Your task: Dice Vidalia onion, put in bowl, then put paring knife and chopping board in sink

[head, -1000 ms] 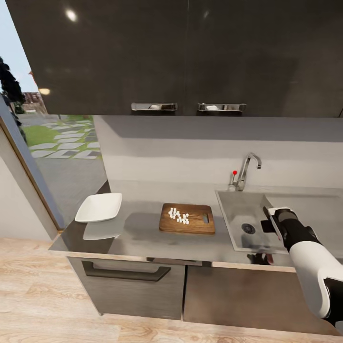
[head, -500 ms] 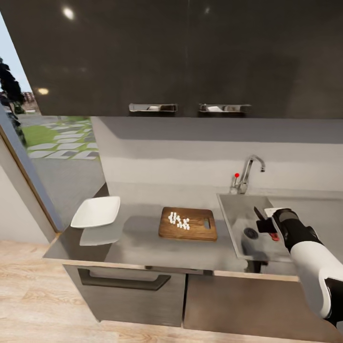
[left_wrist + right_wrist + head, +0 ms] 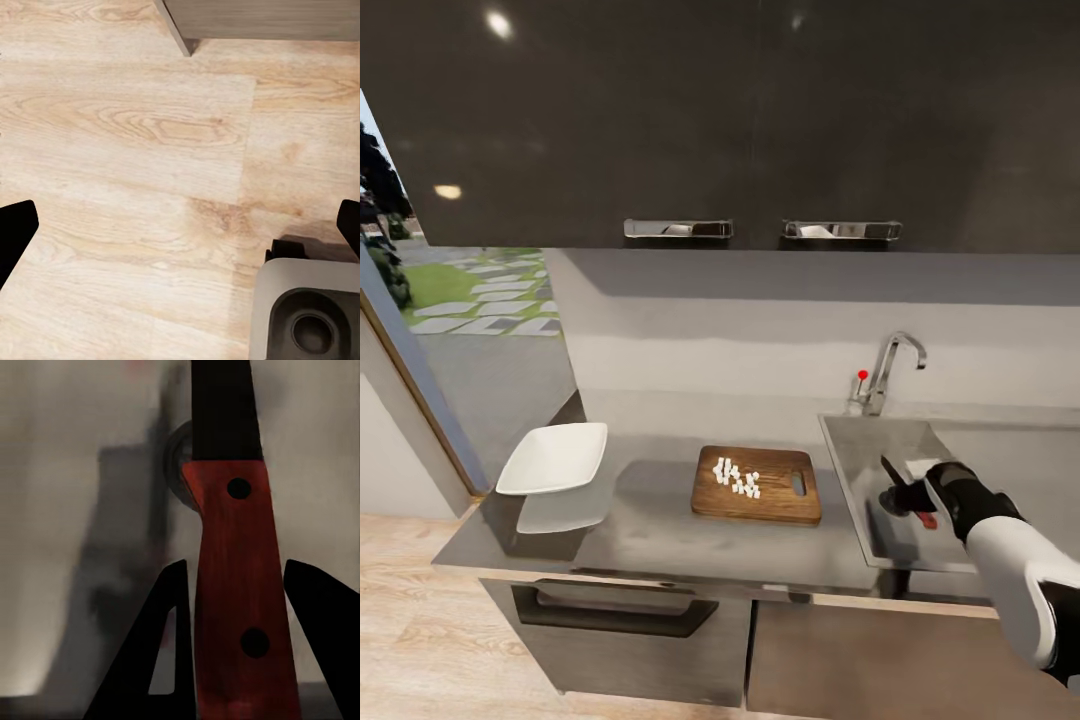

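Right pincer (image 3: 905,492) grasps the paring knife (image 3: 229,562) over the sink (image 3: 880,440) — still held now, diced onion (image 3: 737,477) stays uncollected on the chopping board (image 3: 780,500).

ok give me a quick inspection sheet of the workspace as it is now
surface: grey countertop with inset sink
job's things: chopping board carrying diced onion; white bowl at the counter's left end, looks empty; paring knife, red handle, over the sink basin
clutter: nothing seen
grippers: right claw shut on the knife handle; left claw open, facing wooden floor
cables: nothing seen
surroundings: faucet, dark upper cabinets, window at left
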You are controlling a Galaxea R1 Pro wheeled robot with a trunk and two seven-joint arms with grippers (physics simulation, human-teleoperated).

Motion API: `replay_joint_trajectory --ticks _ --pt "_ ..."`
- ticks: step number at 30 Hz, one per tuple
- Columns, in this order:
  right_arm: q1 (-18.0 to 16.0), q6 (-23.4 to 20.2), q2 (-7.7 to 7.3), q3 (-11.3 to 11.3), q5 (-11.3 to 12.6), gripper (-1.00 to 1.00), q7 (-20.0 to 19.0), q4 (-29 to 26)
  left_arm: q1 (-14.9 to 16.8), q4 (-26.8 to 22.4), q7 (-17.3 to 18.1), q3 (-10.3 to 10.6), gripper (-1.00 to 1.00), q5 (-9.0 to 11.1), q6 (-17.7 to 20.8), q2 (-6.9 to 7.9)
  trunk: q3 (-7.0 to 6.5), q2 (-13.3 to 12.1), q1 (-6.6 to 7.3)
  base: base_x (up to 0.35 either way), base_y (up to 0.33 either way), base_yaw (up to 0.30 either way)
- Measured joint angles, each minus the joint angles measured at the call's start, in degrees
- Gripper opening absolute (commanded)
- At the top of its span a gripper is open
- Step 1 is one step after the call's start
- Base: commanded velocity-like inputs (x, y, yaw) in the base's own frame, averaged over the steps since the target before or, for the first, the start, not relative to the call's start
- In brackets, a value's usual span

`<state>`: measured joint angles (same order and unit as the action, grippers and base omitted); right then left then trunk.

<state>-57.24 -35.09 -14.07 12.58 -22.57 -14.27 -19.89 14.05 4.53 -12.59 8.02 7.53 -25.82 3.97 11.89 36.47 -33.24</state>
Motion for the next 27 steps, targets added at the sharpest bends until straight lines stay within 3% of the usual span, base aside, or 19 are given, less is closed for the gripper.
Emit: replay_joint_trajectory --ticks 3,7,11,19,27 --pt "0.0 3.1 -0.74 0.0 -0.1 -1.00 0.1 2.9 0.0 0.0 0.0 0.0 1.00 0.0 0.0 0.01 0.00 0.0 0.00 0.000 0.000 0.000" --pt "0.0 3.7 -1.07 0.0 0.0 -1.00 0.0 3.7 -0.1 0.0 0.0 0.0 1.00 0.0 0.0 0.01 0.00 0.0 0.00 0.000 0.000 0.000" --pt "0.1 4.0 -1.07 0.0 0.0 -1.00 0.0 5.0 -0.1 0.0 0.0 0.0 1.00 0.0 0.0 0.01 0.00 0.0 0.00 0.000 0.000 0.000" --pt "0.1 9.8 -1.16 0.0 0.0 -1.00 -0.1 8.7 -0.1 0.0 0.0 0.0 1.00 0.0 0.1 0.01 0.00 0.0 0.00 0.000 0.000 0.000" --pt "0.2 10.8 -1.15 -0.1 0.0 -1.00 -0.2 9.2 -0.1 0.0 0.0 0.0 1.00 0.0 0.1 0.01 0.00 0.0 0.00 0.000 0.000 0.000"
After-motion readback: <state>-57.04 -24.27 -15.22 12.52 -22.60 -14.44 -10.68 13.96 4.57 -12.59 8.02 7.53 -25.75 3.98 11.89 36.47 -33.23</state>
